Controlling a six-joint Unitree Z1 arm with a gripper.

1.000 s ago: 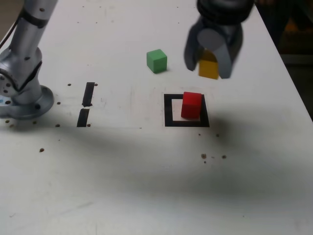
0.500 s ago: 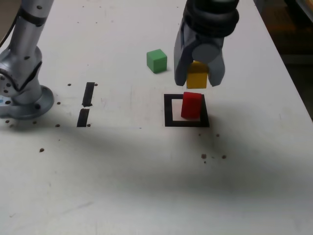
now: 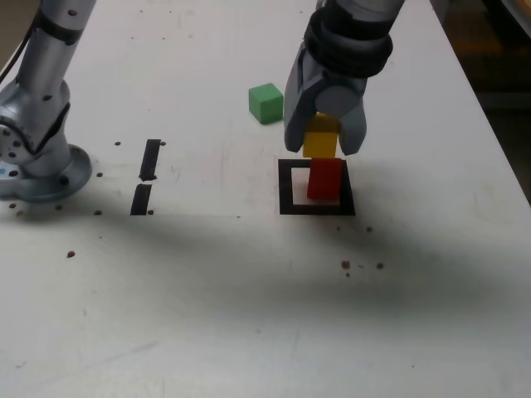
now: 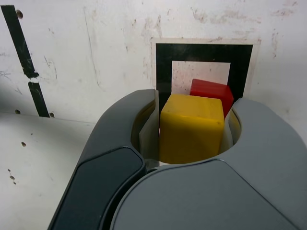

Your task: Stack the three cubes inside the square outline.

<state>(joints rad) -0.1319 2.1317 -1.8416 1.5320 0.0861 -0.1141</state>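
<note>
My gripper (image 3: 322,143) is shut on the yellow cube (image 3: 320,140), held just above the red cube (image 3: 325,179); whether the two touch I cannot tell. The red cube stands inside the square outline (image 3: 286,185), toward the exterior view's right side of it. In the wrist view the yellow cube (image 4: 192,128) sits clamped between my gripper's (image 4: 192,125) two grey fingers, with the red cube (image 4: 211,93) partly hidden behind it inside the square outline (image 4: 164,67). The green cube (image 3: 265,103) rests on the table behind the outline, toward the exterior view's left.
The arm's grey base (image 3: 33,157) stands at the exterior view's left. Two short black tape strips (image 3: 146,176) lie between the base and the outline. The white table's right edge (image 3: 498,157) borders a dark floor. Small dark specks dot the tabletop.
My gripper has carried the yellow cube toward the exterior view's left and downward, from behind the outline to directly over the red cube. The red and green cubes have not moved.
</note>
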